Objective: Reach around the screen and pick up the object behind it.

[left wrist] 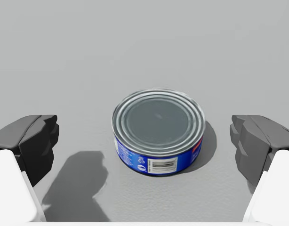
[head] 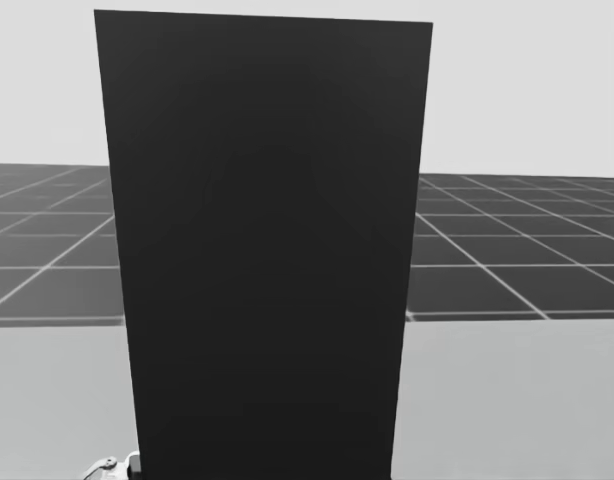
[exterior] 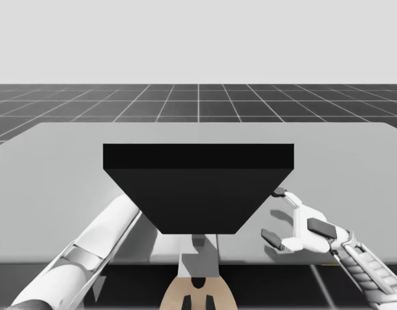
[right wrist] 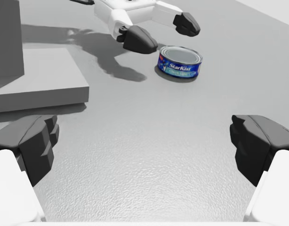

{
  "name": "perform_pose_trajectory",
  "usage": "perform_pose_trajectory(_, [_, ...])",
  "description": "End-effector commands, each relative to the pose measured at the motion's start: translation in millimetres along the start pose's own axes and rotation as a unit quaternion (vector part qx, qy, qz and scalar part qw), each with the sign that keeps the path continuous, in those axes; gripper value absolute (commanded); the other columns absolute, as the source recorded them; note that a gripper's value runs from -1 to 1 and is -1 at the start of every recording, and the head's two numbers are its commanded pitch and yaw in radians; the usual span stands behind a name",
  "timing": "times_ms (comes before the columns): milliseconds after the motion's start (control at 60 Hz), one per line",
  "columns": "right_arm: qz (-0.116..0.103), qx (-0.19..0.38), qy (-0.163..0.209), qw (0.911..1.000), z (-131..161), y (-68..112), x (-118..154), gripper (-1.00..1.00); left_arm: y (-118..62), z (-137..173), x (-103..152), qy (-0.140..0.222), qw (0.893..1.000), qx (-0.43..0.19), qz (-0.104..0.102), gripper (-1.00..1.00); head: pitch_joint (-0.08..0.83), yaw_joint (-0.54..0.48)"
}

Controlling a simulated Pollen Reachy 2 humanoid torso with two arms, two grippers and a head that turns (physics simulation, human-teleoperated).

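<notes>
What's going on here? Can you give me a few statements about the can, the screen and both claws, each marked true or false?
The can is flat, with blue sides and a silver lid. True.
The left claw grips the can. False: it is open and clear of the can.
The can lies on its side. False: it stands upright on the table.
The right claw is open, beside the black screen. True.

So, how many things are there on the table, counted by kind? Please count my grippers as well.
can: 1
screen: 1
grippers: 2 (left gripper, right gripper, both open)
total: 4
</notes>
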Motion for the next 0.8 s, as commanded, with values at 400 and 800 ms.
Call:
perform_pose_trajectory(400, [-0.01,0.038,-0.039,0.9985,2.3,4.1,-3.1,-1.0,6.8,-39.1,-14.6,0.02,0.999,-0.023,0.014,0.94,0.145,-0.1])
perform_pose_trajectory(800, [-0.008,0.04,-0.039,0.9984,2.2,5.9,-2.4,-1.0,21.1,30.1,5.3,0.019,0.999,0.026,-0.004,1.0,0.133,-0.08])
